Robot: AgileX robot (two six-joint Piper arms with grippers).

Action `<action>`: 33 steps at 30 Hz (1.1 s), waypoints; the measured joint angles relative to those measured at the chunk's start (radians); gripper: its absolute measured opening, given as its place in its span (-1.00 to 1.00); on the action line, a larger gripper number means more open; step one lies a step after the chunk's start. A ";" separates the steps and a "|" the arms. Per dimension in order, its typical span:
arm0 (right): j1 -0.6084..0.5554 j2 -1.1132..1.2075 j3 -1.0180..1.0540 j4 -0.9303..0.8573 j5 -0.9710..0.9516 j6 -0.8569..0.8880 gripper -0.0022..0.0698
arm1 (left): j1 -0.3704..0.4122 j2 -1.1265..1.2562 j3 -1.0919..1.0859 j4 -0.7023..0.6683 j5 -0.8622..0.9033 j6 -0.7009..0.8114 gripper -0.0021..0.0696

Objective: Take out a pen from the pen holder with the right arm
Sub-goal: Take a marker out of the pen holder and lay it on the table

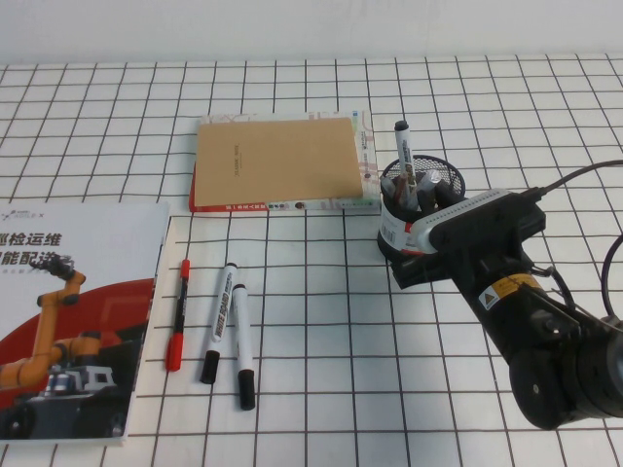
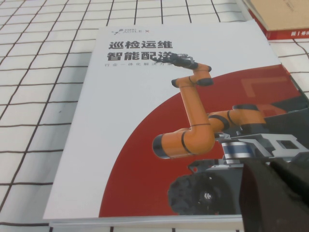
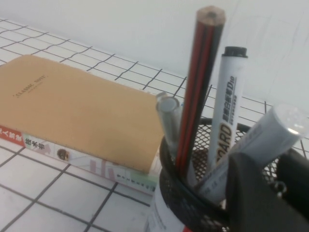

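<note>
Right jaws at pen holder, left over booklet (image 2: 145, 121)

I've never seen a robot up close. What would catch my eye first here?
The right gripper sits at the black mesh pen holder, crowded with markers and a red-and-black pencil, right of the tan notebook. The left gripper hangs over a brochure showing an orange robot arm, on the table's left side.

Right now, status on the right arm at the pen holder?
Right hand at the pen holder rim, by the slanted white marker. Left hand parked over the booklet. Pencil and black-capped marker stand close alongside.
</note>
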 joint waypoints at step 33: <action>-0.002 -0.048 0.002 0.008 0.055 0.000 -0.74 | 0.000 0.000 0.000 0.000 0.000 0.000 -0.95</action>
